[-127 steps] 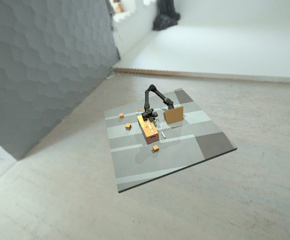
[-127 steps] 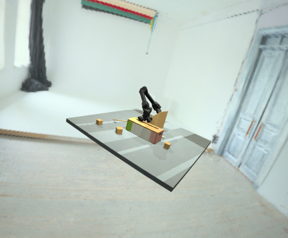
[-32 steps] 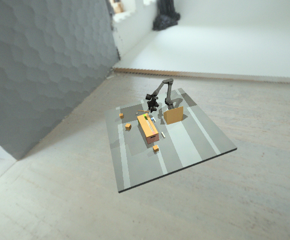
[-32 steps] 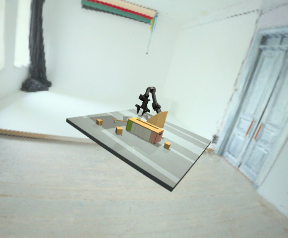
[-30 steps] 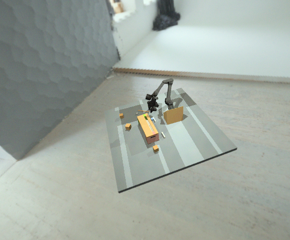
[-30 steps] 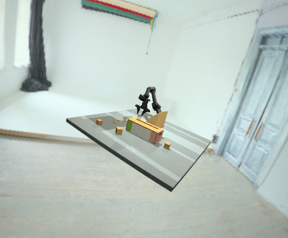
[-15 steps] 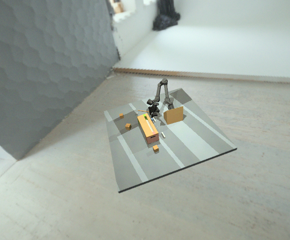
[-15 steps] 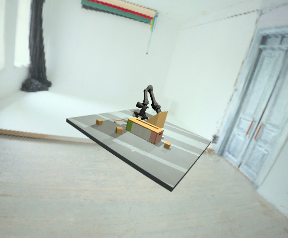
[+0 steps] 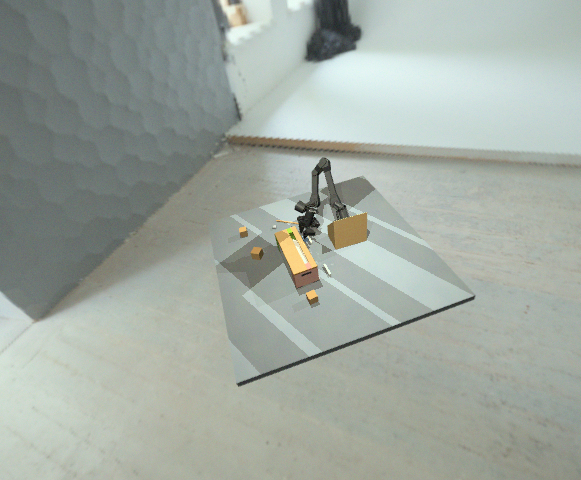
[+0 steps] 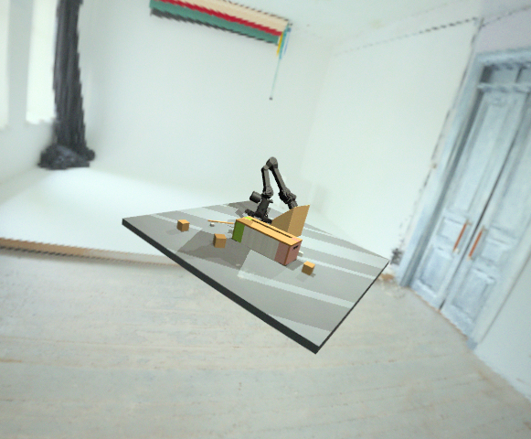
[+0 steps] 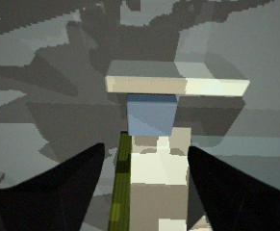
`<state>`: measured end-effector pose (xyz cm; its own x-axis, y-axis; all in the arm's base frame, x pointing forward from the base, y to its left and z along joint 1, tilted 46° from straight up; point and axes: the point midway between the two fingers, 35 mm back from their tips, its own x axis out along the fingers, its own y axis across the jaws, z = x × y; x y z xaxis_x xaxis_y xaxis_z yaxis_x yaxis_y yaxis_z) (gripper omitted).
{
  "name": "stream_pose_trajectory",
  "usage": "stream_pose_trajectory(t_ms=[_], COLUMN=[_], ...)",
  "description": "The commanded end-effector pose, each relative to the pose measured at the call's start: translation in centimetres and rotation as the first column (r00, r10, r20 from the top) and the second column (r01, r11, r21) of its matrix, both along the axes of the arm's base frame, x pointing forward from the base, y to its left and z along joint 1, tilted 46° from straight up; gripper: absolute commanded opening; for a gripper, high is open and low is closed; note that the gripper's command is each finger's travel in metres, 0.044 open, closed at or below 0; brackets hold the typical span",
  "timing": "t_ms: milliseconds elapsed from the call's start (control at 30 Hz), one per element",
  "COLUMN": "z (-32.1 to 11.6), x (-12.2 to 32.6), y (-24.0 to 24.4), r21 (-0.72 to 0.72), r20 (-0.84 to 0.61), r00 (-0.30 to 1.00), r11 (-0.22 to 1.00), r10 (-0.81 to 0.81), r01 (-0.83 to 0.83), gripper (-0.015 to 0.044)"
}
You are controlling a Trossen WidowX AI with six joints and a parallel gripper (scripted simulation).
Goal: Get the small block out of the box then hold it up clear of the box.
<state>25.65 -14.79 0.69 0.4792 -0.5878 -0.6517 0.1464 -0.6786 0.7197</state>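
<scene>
The blue block (image 11: 151, 116) is outside the box, at the foot of a pale chute (image 11: 159, 168) and close against a white bar (image 11: 146, 85). A green strip (image 11: 120, 192) runs along the chute's left side. The box (image 9: 293, 256) (image 10: 260, 230) stands upright, with an orange top, a green end and a pink end. My gripper (image 11: 146, 150) (image 9: 308, 234) is open and empty, low beside the green end. In the wrist view its fingertips stand apart to either side of the chute, a little short of the block. The exterior view partly hides the fingertips behind the box.
An upright orange panel (image 9: 351, 230) (image 10: 294, 221) stands near the arm's base. Orange cubes lie at the far left (image 9: 242, 231), left of the box (image 9: 256, 253) and beyond its pink end (image 9: 312, 296). A thin stick (image 9: 286, 222) and a white piece (image 9: 326, 269) lie nearby.
</scene>
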Motion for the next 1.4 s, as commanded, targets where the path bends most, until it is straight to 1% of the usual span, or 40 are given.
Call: stream_pose_trajectory(t_ms=[0, 700, 967, 1033, 1100, 1133, 1367], z=[-0.4, -2.7, -2.7, -2.7, -2.7, -2.6, -1.4], x=[0.1, 0.1, 0.1, 0.1, 0.1, 0.1, 0.2], y=[-0.4, -2.6, -2.6, -2.6, -2.6, -2.5, -1.4], r21=[-0.001, -0.005, -0.005, -0.005, -0.005, -0.005, -0.002], r20=[-0.001, -0.001, -0.001, -0.001, 0.0, 0.0, 0.001], r00=[1.0, 1.0, 1.0, 1.0, 1.0, 1.0, 1.0], r11=[1.0, 1.0, 1.0, 1.0, 1.0, 1.0, 1.0], r10=[0.006, 0.006, 0.006, 0.006, 0.005, 0.003, 0.0], r01=[-0.006, -0.006, -0.006, -0.006, -0.005, -0.003, 0.0], gripper=[0.0285, 0.0285, 0.0075, 0.0062, 0.0009, 0.0, 0.0])
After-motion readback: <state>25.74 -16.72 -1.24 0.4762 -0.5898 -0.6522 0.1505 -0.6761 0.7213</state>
